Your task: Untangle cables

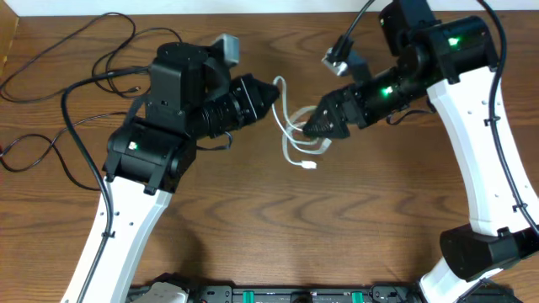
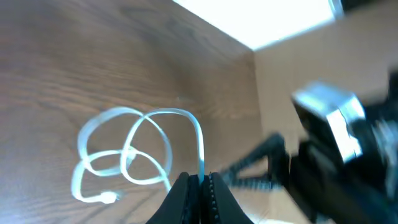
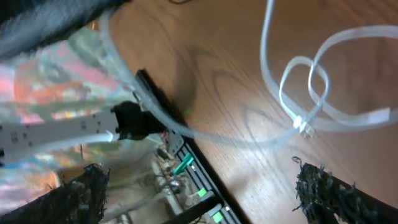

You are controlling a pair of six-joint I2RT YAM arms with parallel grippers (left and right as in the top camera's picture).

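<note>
White cable (image 2: pixel 200 144) is thin and glossy, twisted into a few overlapping loops with strands crossing in the middle; small plug end (image 1: pixel 310 165) shows at its loose tip; left gripper (image 1: pixel 274 91) is my landmark; I see its fingers (image 2: pixel 186 194) clenched on one strand of the white cable, pinched right at the tips; from that pinch the strand runs off to loops that seem to lie flat on the table (image 1: pixel 278 227); the tangle sits just right of and nearer me than the left gripper, long axis running from the gripper tip toward the near edge, plug end at the near end, pointing right; right gripper (image 1: pixel 307 126) is on the far side of the loops from the left gripper, tip right against the tangle; its fingers are spread wide in the right wrist view, grasping nothing, the loops lying ahead of them; black cables (image 1: pixel 101 77) trail in loose curves well left of the left gripper, apart from the white one; wide bare wood on the near side of the left gripper, toward the arm bases; far table edge is close behind it, so little room that way.
</note>
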